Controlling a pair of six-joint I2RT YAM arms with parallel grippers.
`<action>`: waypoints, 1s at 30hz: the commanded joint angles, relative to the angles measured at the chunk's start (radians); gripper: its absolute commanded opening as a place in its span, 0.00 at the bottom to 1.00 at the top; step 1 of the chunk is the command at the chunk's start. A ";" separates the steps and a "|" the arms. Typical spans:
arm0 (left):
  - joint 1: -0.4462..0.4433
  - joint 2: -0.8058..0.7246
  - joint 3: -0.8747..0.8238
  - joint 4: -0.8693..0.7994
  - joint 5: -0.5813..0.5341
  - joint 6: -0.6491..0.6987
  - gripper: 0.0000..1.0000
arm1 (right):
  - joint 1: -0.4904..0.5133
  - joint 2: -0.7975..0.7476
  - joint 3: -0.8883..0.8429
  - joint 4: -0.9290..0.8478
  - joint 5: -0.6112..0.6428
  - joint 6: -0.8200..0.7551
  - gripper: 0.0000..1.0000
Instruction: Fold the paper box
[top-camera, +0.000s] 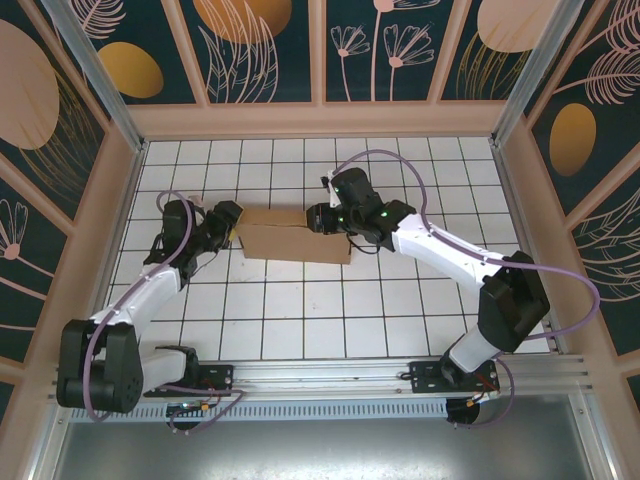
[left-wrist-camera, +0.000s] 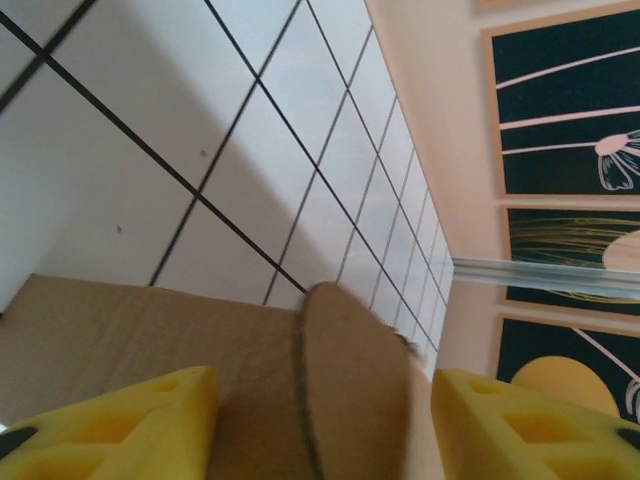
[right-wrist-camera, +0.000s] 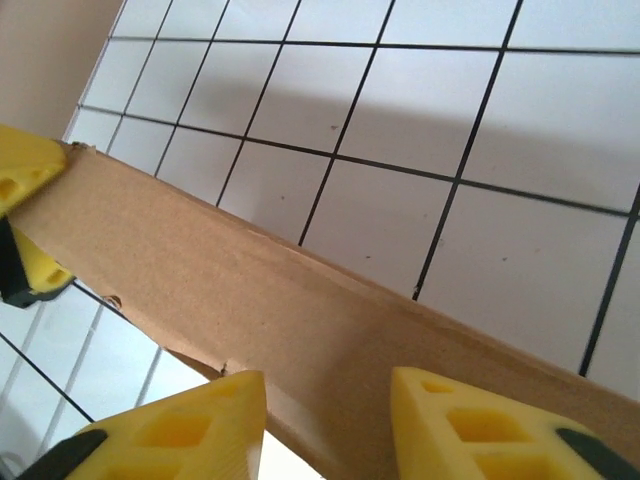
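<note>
Hiding one paper box (top-camera: 290, 238) end, right gripper (top-camera: 320, 218) seems unclamped.

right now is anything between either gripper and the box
Nothing visible. The left gripper straddles a flap at the box's left end, fingers open; the right gripper is open above the box's right half.

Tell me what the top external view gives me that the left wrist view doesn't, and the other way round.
Top external: the paper box end to end, a shallow brown rectangle on the tiles, with the left arm reaching its left end and the right arm reaching its right half. Left wrist: a close look at a rounded flap rising between the yellow fingers, which stand apart. Shared: brown cardboard, the white tiled table and the patterned wall.
</note>
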 joint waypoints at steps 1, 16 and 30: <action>-0.004 -0.059 0.059 -0.117 -0.011 0.061 0.64 | -0.004 -0.035 0.051 -0.055 0.018 -0.115 0.46; -0.009 -0.246 0.165 -0.278 -0.395 0.694 0.60 | -0.100 -0.399 -0.287 0.262 0.033 -0.734 0.55; -0.016 -0.222 0.221 -0.253 -0.411 0.808 0.65 | -0.303 -0.366 -0.439 0.410 -0.465 -1.020 0.74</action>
